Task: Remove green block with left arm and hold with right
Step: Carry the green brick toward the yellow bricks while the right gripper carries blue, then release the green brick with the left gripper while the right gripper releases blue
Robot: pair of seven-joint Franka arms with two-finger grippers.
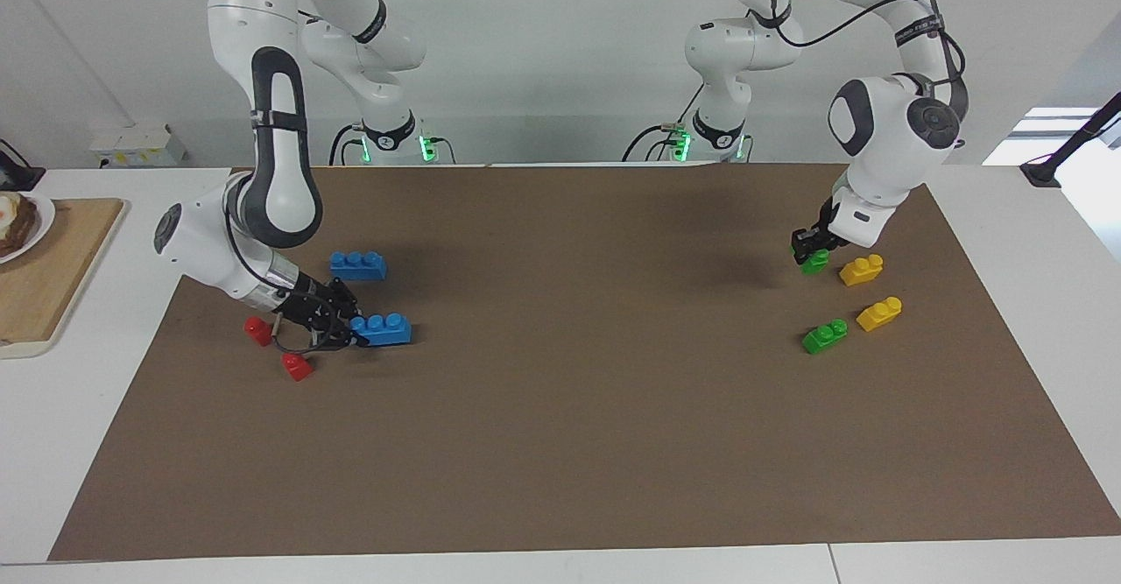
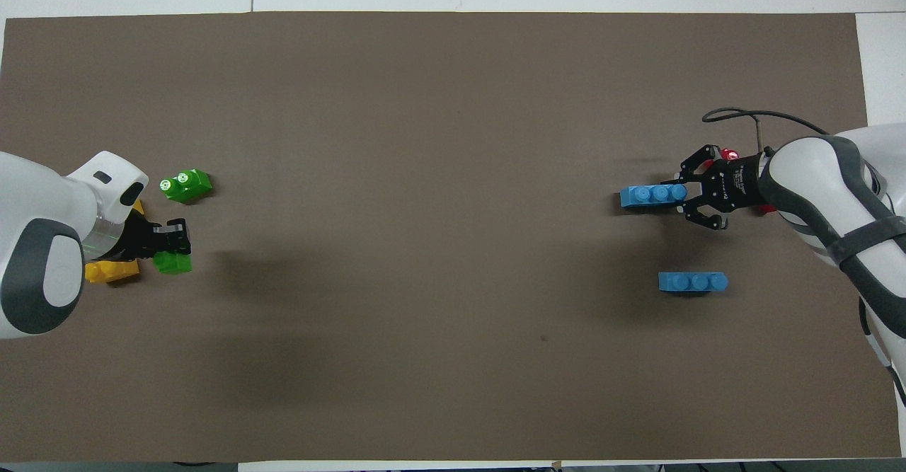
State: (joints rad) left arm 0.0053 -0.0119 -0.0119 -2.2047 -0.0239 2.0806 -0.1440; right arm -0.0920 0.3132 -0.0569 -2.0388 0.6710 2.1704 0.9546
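My left gripper [image 1: 811, 242] holds a green block [image 1: 816, 261], a small two-stud brick, above the brown mat at the left arm's end, and its fingers are closed on the block's top. In the overhead view the block [image 2: 173, 263] shows just under the gripper [image 2: 175, 240]. A second green block [image 1: 825, 336] [image 2: 185, 184] lies loose farther from the robots. My right gripper [image 1: 343, 326] [image 2: 688, 196] is low at the right arm's end. It is closed on the end of a blue three-stud brick [image 1: 383, 329] [image 2: 651, 195].
Two yellow bricks [image 1: 861, 269] [image 1: 879, 313] lie beside the green blocks. A second blue brick [image 1: 358, 264] [image 2: 693, 281] lies nearer the robots. Two red blocks [image 1: 257, 329] [image 1: 297, 365] sit by the right gripper. A wooden board [image 1: 52, 277] with a plate stands off the mat.
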